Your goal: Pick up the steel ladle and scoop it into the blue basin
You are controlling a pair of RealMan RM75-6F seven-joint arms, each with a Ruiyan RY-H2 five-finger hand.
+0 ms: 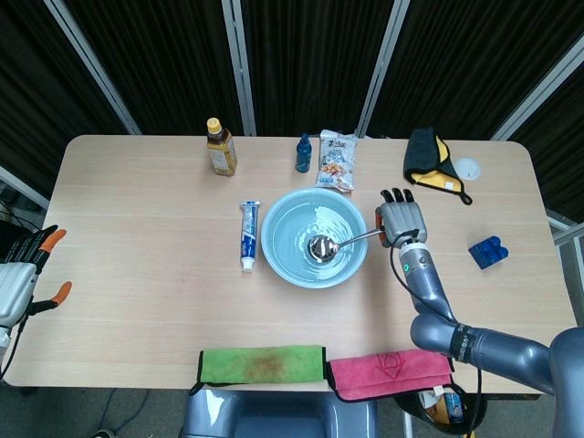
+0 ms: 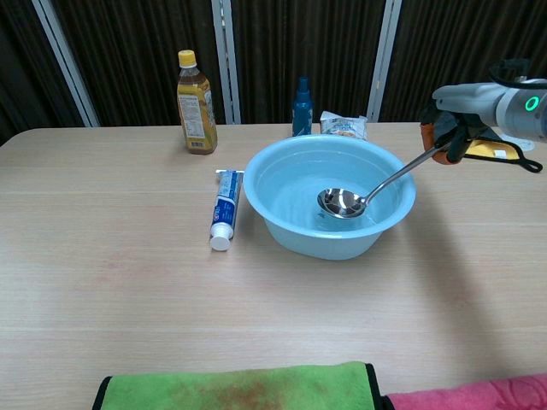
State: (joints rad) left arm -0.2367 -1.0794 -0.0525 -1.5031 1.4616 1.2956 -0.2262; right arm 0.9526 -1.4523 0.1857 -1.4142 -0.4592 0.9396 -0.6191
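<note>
The blue basin (image 1: 278, 255) (image 2: 282, 224) stands mid-table. A steel ladle (image 1: 322, 248) (image 2: 342, 202) has its bowl inside the basin, toward the right side, and its handle slants up over the right rim. My right hand (image 1: 401, 222) (image 2: 451, 137) grips the handle's end just right of the basin. My left hand (image 1: 26, 274) shows at the far left edge of the head view, off the table, with fingers apart and nothing in them.
A toothpaste tube (image 1: 248, 234) lies left of the basin. Behind it stand a brown bottle (image 1: 220, 147), a small blue bottle (image 1: 303, 153) and a snack bag (image 1: 336, 160). A black-and-yellow cloth (image 1: 432, 163), a blue block (image 1: 486, 251), and green (image 1: 263, 363) and pink (image 1: 390, 372) towels lie around.
</note>
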